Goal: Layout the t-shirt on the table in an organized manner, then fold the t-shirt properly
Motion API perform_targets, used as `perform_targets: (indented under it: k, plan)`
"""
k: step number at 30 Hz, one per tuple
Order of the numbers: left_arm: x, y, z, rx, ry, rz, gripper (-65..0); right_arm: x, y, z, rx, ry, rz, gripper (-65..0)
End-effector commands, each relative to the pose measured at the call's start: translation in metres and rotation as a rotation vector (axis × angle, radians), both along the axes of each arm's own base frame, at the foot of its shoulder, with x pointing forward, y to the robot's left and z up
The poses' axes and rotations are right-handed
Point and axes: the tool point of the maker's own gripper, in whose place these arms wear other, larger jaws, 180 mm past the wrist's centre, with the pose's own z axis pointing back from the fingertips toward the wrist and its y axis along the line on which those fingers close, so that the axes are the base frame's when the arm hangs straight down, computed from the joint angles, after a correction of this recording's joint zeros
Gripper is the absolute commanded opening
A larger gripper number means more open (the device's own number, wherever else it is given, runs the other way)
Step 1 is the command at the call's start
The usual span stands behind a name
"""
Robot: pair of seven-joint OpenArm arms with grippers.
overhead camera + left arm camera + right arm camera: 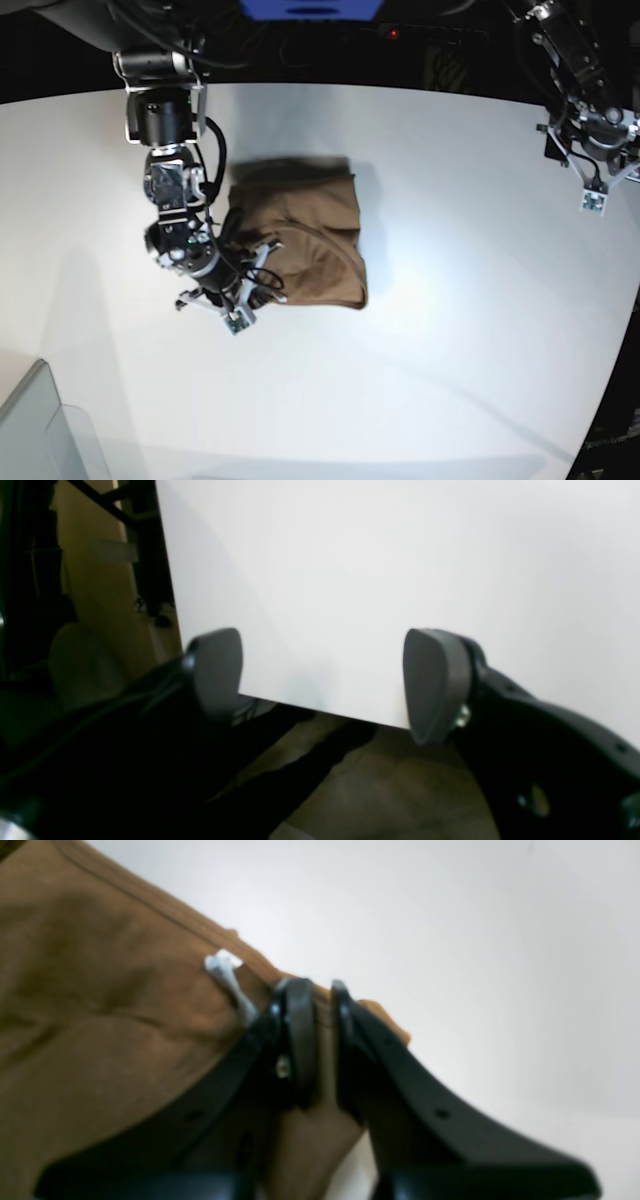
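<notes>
The brown t-shirt (310, 240) lies bunched in a rough rectangle left of the middle of the white table (470, 300). My right gripper (262, 272) is at the shirt's left edge. In the right wrist view, that right gripper (322, 1000) is shut on a fold of the t-shirt (100, 1015) at a stitched hem, just right of a small white tag (225, 967). My left gripper (610, 185) hangs far from the shirt at the table's right edge. The left wrist view shows the left gripper (325, 675) open, with only bare table (400, 580) between its grey pads (435, 685).
A grey translucent bin corner (40, 430) sits at the front left of the table. Below the left gripper the table edge (320, 711) ends, with brown floor (390, 790) beyond it and a dark frame (145, 545) to the side.
</notes>
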Motion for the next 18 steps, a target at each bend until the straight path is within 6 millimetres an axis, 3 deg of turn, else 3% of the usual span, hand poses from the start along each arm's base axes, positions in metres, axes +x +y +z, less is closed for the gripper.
perform_targets:
  k: [1, 7, 12, 14, 18]
  plan:
    - [0.008, 0.004, 0.012, 0.021, -0.037, -0.004, -16.5, 0.020, -0.001, 0.036, 0.021, -0.110, -0.007, -60.2]
    - [0.010, -0.003, 0.009, 0.000, -0.047, 0.001, -16.5, 0.012, -0.020, 0.098, 0.046, -0.289, -0.097, -60.2]
    - [0.014, -0.020, 0.015, -0.036, -0.097, -0.002, -18.8, -0.039, -0.040, 0.114, 0.026, -0.348, -0.163, -60.2]
    - [0.016, -0.027, 0.022, -0.066, -0.135, -0.010, -26.7, -0.062, -0.052, 0.113, 0.001, -0.345, -0.192, -60.2]
    - [0.004, -0.034, 0.024, -0.105, -0.105, 0.003, -50.1, -0.103, -0.091, 0.110, -0.062, -0.325, -0.286, -60.2]
